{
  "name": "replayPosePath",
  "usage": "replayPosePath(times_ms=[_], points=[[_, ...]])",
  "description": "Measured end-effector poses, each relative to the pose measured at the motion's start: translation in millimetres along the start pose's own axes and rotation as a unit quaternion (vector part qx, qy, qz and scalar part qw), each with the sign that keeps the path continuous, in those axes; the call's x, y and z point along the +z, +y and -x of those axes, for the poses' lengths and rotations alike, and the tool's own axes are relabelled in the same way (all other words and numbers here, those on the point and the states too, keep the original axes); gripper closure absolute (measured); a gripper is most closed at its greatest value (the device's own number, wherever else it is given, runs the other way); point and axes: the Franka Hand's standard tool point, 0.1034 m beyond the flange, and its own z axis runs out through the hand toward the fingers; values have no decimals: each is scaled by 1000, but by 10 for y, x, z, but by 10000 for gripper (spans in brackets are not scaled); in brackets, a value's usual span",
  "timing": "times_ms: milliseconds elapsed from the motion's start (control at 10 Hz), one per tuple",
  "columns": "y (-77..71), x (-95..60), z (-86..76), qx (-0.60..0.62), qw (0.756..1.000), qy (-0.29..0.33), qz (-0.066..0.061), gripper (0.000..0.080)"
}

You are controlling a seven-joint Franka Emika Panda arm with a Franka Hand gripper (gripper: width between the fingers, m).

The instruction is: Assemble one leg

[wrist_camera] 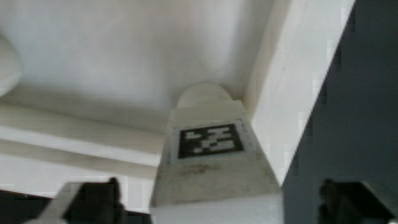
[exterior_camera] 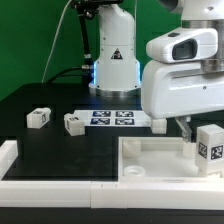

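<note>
One leg [exterior_camera: 211, 146], a white stubby block with tag marks, stands upright at the exterior view's right end of the large white panel [exterior_camera: 150, 160]. My gripper [exterior_camera: 203, 135] straddles it. In the wrist view the leg [wrist_camera: 214, 150] lies between the two dark fingers [wrist_camera: 93, 202]. A thin gap shows beside it on each side, so the jaws are open around it. The leg's far end points at the panel's [wrist_camera: 71, 120] inner corner. I cannot tell whether it sits in a socket.
Two loose legs [exterior_camera: 38, 117] [exterior_camera: 74, 123] lie on the black table at the exterior view's left. A third leg [exterior_camera: 159, 125] is partly behind my hand. The marker board [exterior_camera: 112, 118] lies mid-table. The arm's base [exterior_camera: 115, 60] stands behind. A white rail [exterior_camera: 60, 186] borders the front.
</note>
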Motion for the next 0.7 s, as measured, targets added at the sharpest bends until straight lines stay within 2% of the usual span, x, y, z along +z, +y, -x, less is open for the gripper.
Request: replayPosePath(times_ms=[100,200,400,500,700], points=[[0,0,0,3,1000,0,0,374],[0,0,0,17,1000,0,0,510],[-5,0,-4,65,998,1,0,509],[-9,7,-5,171,985,3,2,509],[-14,8,-8,300,954,5,5,509]])
